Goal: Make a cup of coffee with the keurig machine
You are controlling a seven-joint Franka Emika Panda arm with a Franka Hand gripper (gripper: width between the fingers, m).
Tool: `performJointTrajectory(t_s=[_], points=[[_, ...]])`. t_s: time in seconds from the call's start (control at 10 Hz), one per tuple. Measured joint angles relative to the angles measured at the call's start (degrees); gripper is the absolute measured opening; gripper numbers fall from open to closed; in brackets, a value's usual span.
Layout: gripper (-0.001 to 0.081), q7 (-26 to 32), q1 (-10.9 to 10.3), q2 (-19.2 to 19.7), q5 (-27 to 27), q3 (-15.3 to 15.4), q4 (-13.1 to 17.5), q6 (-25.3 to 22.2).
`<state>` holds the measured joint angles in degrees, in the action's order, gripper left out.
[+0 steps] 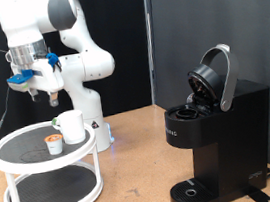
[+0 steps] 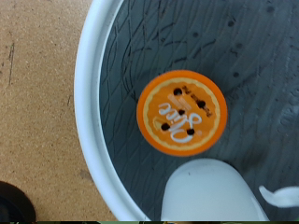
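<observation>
The black keurig machine [image 1: 218, 130] stands at the exterior view's right with its rounded lid [image 1: 216, 77] hinged up. The white cup [image 1: 72, 127] stands on the top shelf of a round white two-tier tray [image 1: 23, 169] at the exterior view's left. A small coffee pod [image 1: 54, 143] sits beside it. My gripper [image 1: 37, 93] hangs well above the tray, open and empty. In the wrist view the pod's orange top [image 2: 181, 111] lies on the dark shelf, with the cup [image 2: 213, 191] close beside it and the white tray rim [image 2: 92, 103] curving past.
The robot's white base [image 1: 93, 107] stands behind the tray. The brown table [image 1: 134, 167] stretches between tray and machine. The machine's round drip base [image 1: 193, 191] has nothing on it.
</observation>
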<state>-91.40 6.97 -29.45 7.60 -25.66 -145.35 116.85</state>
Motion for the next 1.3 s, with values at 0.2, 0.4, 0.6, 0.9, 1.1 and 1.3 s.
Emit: performJointTrajectory(t_s=[0.2, 0.4, 0.6, 0.9, 1.1, 1.3], points=[[0.0734, -0.09, 0.38, 1.13, 0.60, 0.00, -1.97, 3.95], [0.0734, -0.19, 0.85, 2.32, 1.24, 0.00, -3.88, 7.46], [0.0734, -0.58, 1.17, 3.80, 1.44, 0.00, -5.57, 10.41], [0.0734, -0.65, 1.23, 5.66, 1.45, 0.01, -7.37, 13.98], [0.0734, -0.65, 1.28, 6.19, 1.45, 0.01, -8.45, 15.50], [0.0734, -0.65, 1.34, 7.02, 1.48, 0.01, -9.01, 16.94]])
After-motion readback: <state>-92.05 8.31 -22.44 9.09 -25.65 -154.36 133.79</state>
